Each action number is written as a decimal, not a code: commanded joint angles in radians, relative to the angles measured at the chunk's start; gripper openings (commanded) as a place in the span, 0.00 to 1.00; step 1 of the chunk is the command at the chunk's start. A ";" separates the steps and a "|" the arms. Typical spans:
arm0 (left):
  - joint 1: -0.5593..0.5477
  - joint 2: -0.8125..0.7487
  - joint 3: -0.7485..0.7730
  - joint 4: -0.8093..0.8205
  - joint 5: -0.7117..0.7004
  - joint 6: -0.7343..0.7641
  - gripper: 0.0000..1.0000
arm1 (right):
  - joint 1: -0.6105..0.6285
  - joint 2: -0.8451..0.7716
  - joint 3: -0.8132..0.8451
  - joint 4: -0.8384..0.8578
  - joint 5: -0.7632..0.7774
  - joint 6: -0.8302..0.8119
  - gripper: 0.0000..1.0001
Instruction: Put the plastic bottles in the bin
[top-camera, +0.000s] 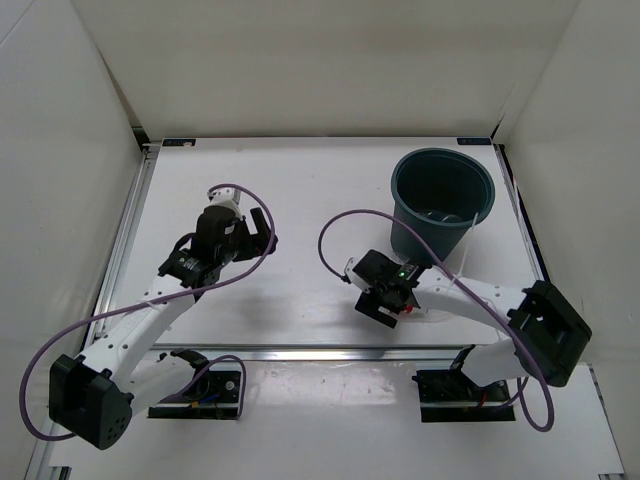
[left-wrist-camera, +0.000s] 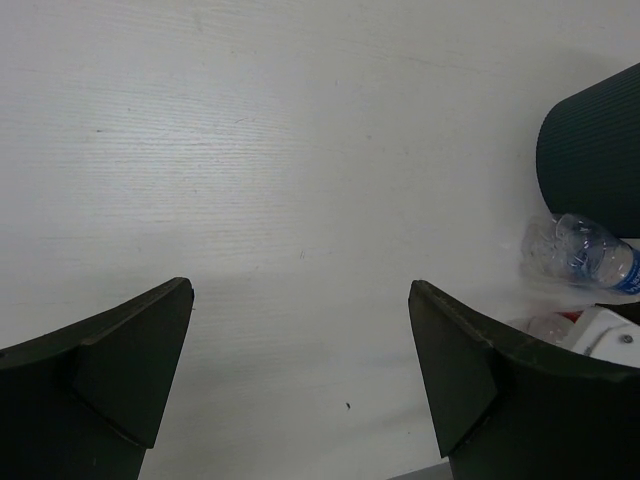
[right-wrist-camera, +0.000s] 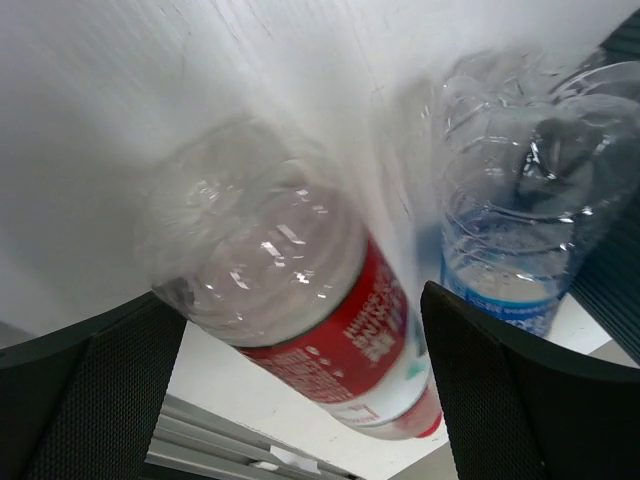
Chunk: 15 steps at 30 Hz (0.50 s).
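Teal-grey bin holds clear plastic; left hand spread, right hand spread around the red-labelled bottle.

A white table stands enclosed by white walls.

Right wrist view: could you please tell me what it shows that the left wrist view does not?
Only the right wrist: the red-labelled bottle close up, lying between the fingers of the open right gripper. Only the left wrist: the open left gripper over bare table. Both: the blue-labelled bottle.
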 joint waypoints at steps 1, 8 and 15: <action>0.003 -0.033 0.003 -0.015 -0.013 0.011 1.00 | -0.024 0.036 -0.014 0.056 0.010 0.006 0.99; 0.003 -0.044 -0.006 -0.033 -0.024 0.002 1.00 | -0.055 0.061 -0.003 0.045 -0.059 0.015 0.85; 0.003 -0.044 -0.006 -0.043 -0.042 0.002 1.00 | -0.055 0.070 0.069 -0.019 -0.123 0.060 0.60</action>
